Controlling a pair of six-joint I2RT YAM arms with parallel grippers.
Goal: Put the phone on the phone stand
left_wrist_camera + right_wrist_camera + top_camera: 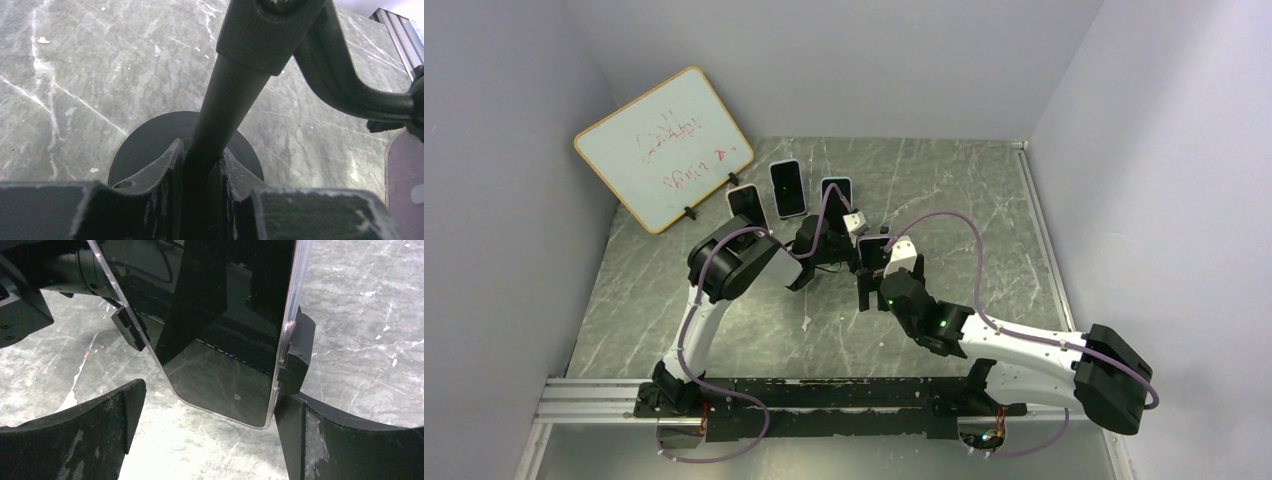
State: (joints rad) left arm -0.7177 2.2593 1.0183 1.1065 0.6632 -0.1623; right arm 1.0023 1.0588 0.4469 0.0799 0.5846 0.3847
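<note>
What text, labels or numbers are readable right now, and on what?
Whiteboard: two lines of red handwriting, too blurred to read.
Back-row phones: dark screens, no text.
Phone in the right wrist view: dark screen, no text.
Phone stand: no marking visible.

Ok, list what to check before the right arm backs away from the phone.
1. The left fingers are shut on the stand pole: ok.
2. The stand base lies flat on the table: ok, as far as the left wrist view shows.
3. The phone sits between the side clamps: ok.
4. The right fingers are open: ok.
5. Both right fingers are clear of the phone and clamps: cannot tell; one is apart, the other ends right under a clamp.
6. The clamps grip the phone firmly: cannot tell.
</note>
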